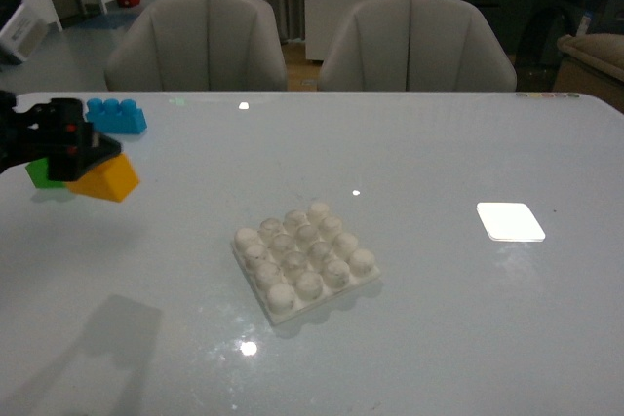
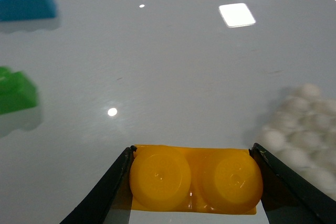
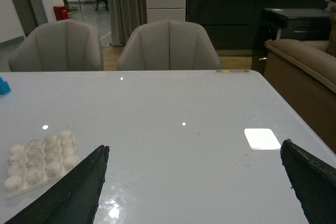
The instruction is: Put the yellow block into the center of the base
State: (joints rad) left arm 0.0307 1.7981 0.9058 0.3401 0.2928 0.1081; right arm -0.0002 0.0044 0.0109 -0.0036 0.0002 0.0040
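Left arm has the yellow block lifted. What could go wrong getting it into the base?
The block looks tilted in the left gripper, so it may meet the studs askew and jam.
The base lies at an angle; without wrist rotation, rows may not line up.
Nothing braces the base: the open right gripper is apart from it, so pressing could slide it.

The table (image 1: 185,241) lies open between the left gripper (image 1: 78,153), clamped on the yellow block (image 1: 109,180), and the base (image 1: 304,260), whose studs are all uncovered. The green brick (image 1: 39,174) and the blue brick (image 1: 117,116) stand clear of the gripper
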